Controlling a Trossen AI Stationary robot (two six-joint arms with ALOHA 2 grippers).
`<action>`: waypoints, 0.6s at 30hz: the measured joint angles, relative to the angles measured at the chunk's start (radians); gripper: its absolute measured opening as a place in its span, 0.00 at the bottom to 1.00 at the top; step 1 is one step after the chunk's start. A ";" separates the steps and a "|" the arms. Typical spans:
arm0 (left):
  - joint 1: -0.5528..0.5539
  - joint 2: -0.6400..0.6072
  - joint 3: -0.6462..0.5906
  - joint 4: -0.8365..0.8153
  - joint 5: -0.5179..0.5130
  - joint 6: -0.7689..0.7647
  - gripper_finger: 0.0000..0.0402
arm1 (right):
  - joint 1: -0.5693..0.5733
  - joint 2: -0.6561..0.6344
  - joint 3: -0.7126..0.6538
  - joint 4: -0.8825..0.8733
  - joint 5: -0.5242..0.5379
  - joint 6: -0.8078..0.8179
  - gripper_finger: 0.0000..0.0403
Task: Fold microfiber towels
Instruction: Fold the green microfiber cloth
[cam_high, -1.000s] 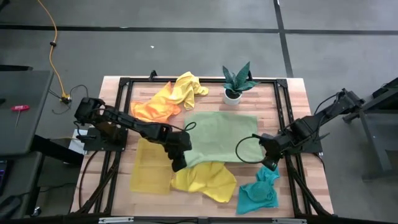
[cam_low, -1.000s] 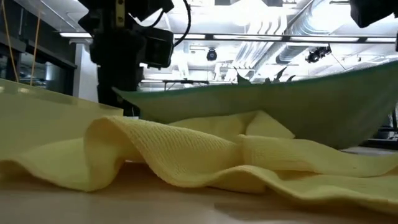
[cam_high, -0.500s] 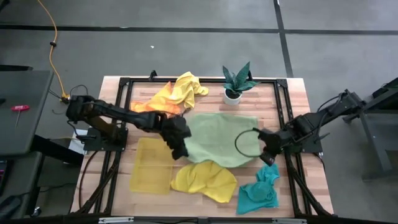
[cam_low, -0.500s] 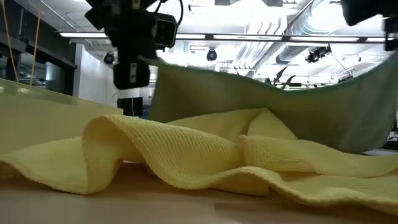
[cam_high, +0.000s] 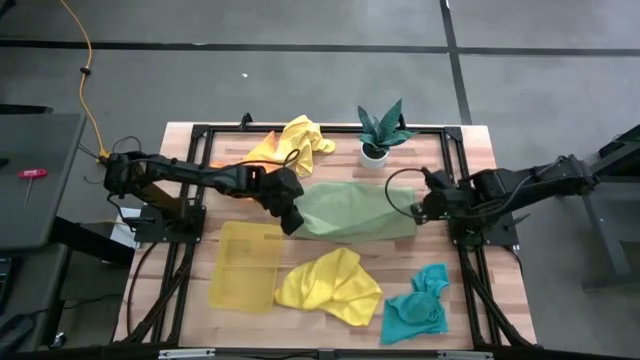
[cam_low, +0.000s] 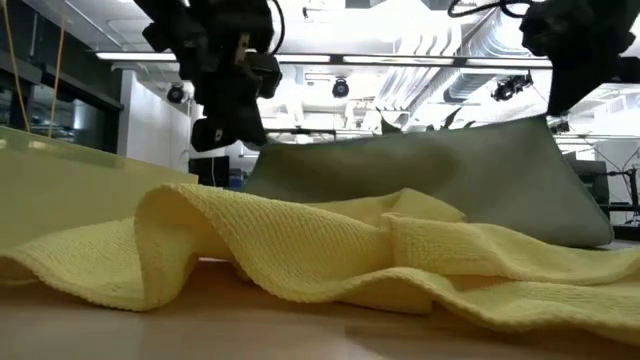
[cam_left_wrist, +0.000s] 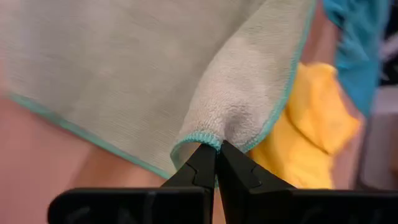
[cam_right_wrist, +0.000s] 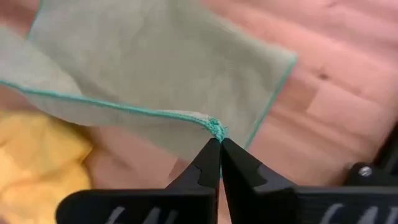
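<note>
The olive-green towel (cam_high: 355, 210) with a teal hem lies at the table's middle, its near half raised and carried over its far half. My left gripper (cam_high: 292, 215) is shut on its left near corner, and my right gripper (cam_high: 420, 207) is shut on its right near corner. In the low view the towel (cam_low: 430, 180) hangs between both grippers. A crumpled yellow towel (cam_high: 328, 288) lies near the front, and a teal towel (cam_high: 415, 308) lies at the front right. An orange towel (cam_high: 245, 160) and a second yellow towel (cam_high: 300, 140) lie bunched at the far left. My left gripper pinches the olive-green towel's hemmed corner (cam_left_wrist: 208, 140) between its two fingertips. The corner is lifted off the table and the cloth hangs below and away from it, while the far part lies on the table. My right gripper pinches the towel's other hemmed corner (cam_right_wrist: 214, 129) between its two fingertips. The corner is lifted, and the hem runs from it toward my left gripper with a slight sag.
A translucent yellow tray (cam_high: 245, 265) lies at the front left, near my left arm. A small potted plant (cam_high: 380, 130) stands at the far edge, just beyond the olive-green towel. Black frame rails (cam_high: 460, 150) run around the work area.
Both grippers have gone up and toward the table's far edge, staying shut on the olive-green towel's near corners. The towel's near half has lifted off the yellow towel and folded over toward its far half, which has stayed on the table.
</note>
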 joint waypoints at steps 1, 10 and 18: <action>0.004 0.000 0.000 0.000 -0.025 0.000 0.00 | -0.017 0.001 0.000 -0.001 0.009 0.000 0.00; 0.031 0.000 0.000 0.003 -0.187 0.000 0.00 | -0.124 0.050 0.000 -0.017 0.013 0.000 0.00; 0.031 0.000 0.000 0.001 -0.191 0.000 0.00 | -0.152 0.120 0.000 -0.015 0.007 -0.003 0.00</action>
